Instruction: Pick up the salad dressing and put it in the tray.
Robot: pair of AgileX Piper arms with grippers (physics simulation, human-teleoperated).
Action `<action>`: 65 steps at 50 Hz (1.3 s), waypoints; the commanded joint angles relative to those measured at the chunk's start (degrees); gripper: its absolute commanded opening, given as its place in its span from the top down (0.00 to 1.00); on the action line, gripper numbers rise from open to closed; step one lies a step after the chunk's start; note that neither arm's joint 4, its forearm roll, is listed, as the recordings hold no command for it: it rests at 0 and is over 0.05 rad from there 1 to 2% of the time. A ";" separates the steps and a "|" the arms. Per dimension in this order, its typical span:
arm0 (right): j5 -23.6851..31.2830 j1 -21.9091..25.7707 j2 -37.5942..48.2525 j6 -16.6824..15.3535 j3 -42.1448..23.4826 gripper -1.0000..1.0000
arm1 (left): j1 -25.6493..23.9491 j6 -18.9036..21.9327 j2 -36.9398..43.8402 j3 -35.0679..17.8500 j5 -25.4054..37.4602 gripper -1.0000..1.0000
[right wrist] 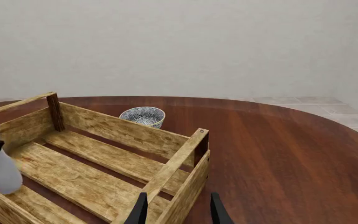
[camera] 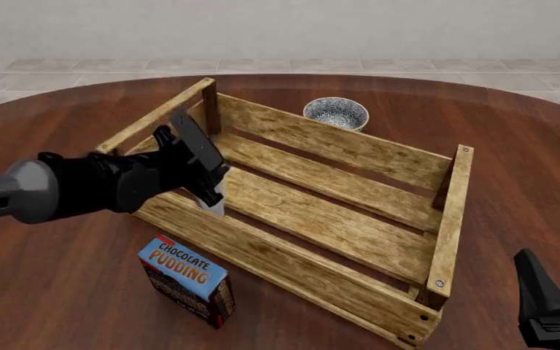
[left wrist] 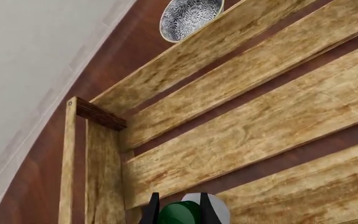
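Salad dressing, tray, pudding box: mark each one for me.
salad dressing (right wrist: pixel 2 171): right wrist view, on the pale bottle body.
tray (camera: pixel 343 148): front view, on the far side slat.
pudding box (camera: pixel 184 267): front view, on the blue printed top.

Left gripper (camera: pixel 208 191) clamped, angled downward — right gripper (right wrist: pixel 176 209) parted, low.

In the front view the left gripper (camera: pixel 208 191) covers most of the bottle (camera: pixel 216 208); only its pale end shows. The right gripper (camera: pixel 553 302) is cut off at the corner there. In the right wrist view the bottle (right wrist: pixel 0 171) is clipped by the edge. The bowl (left wrist: pixel 190 17) is partly cropped in the left wrist view.
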 commanded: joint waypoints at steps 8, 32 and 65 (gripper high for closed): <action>0.00 0.00 0.01 -0.01 0.00 0.00 | 0.44 1.23 0.86 0.23 -0.77 1.00; 0.00 0.00 0.00 0.00 0.00 0.00 | 0.79 1.72 2.53 1.22 -2.24 1.00; 0.00 0.01 0.01 0.01 0.00 0.00 | 0.24 0.85 -4.12 -0.76 2.66 0.00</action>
